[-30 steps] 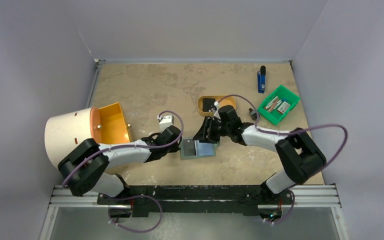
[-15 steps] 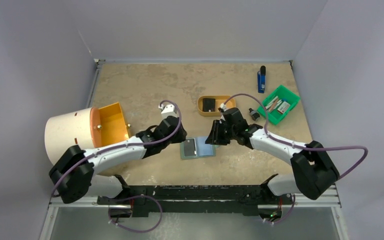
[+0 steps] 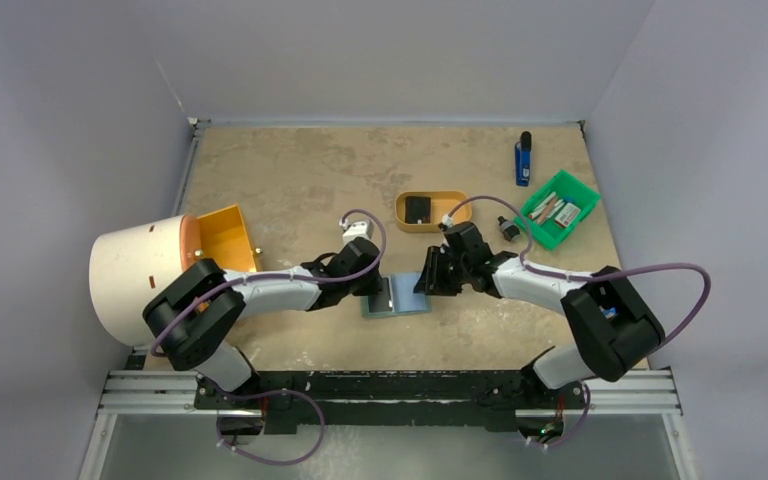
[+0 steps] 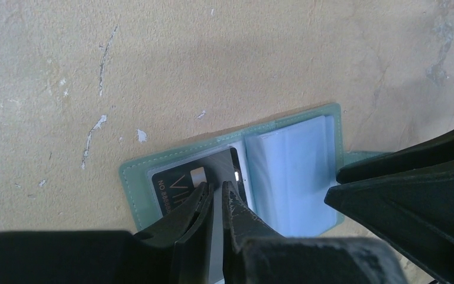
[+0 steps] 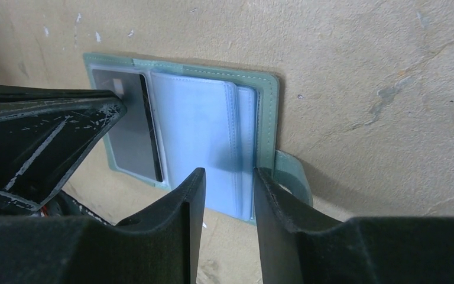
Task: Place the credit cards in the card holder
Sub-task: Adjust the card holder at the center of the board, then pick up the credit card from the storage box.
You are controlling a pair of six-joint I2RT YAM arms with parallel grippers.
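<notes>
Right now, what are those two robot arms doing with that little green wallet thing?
Two robot arms are working on a green card holder that lies open on the table. The left gripper, its fingers nearly together, has its tips on a dark card in the holder's left half. The right gripper stands open over the clear sleeves on the right half, near the snap tab. I can't tell whether the card is all the way in.

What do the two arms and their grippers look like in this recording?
The left arm and right arm have white links between bulky black joints; a looping purple cable runs along each. The left gripper and right gripper have black wedge-shaped fingers, the left's visibly scratched.
</notes>
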